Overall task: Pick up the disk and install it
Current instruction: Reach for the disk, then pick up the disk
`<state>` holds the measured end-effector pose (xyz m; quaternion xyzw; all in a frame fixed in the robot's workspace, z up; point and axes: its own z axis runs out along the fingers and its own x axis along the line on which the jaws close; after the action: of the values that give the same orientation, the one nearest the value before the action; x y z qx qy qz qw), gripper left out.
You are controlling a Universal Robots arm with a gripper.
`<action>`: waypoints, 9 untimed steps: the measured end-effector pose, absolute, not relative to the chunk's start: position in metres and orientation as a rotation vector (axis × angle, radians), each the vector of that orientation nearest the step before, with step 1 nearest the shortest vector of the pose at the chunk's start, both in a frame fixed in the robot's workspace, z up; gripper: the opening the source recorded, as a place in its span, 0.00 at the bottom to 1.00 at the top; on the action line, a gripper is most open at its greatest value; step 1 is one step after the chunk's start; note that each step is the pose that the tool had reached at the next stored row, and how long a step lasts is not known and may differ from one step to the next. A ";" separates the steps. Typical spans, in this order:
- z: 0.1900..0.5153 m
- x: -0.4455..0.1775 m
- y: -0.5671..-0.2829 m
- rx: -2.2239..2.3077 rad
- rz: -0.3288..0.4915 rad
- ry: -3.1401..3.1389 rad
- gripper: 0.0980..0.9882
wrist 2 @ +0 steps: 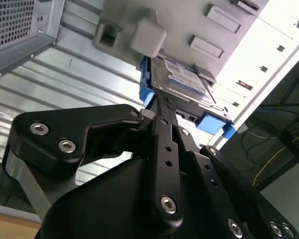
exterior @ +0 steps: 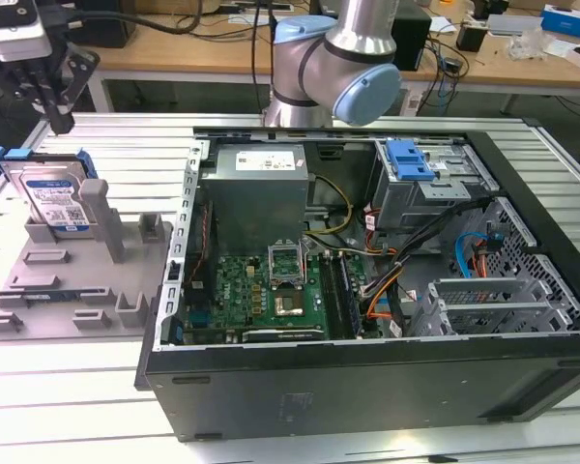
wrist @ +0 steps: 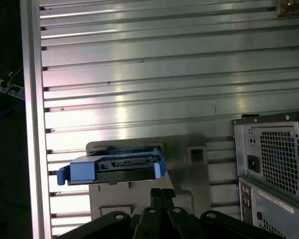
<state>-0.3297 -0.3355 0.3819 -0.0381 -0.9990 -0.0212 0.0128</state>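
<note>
The end effector (exterior: 62, 122) hangs fingers-down with the fingers drawn together and nothing between them; both wrist views show the tips closed (wrist 2: 162, 101) (wrist: 162, 192). It sits just above the disk (exterior: 48, 193) without touching it.

The disk stands on edge, tilted, in a slot of the grey holder plate (exterior: 39, 290). Its label faces out and its blue carrier frame shows at the ends in both wrist views (wrist 2: 184, 79) (wrist: 114, 167). The plate lies near the worktop's (exterior: 77, 387) edge at the exterior view's left, beside the open computer case (exterior: 367, 387).

The main risk, as I judge it, is the closed fingers. If they came down like this, they would hit the disk's upper edge and could tip it out of its slot or shove the plate. The disk's lean could also leave the pads meeting it askew, so it slips or the plastic frame twists.

The arm (exterior: 338, 58) comes over the case's far side and stretches toward the exterior view's left, wrist turned down.
</note>
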 end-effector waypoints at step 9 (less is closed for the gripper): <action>0.381 -0.342 -0.327 -0.118 -0.065 -3.104 0.01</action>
<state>-0.3417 -0.3272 0.3811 -0.0381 -0.9989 -0.0210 0.0176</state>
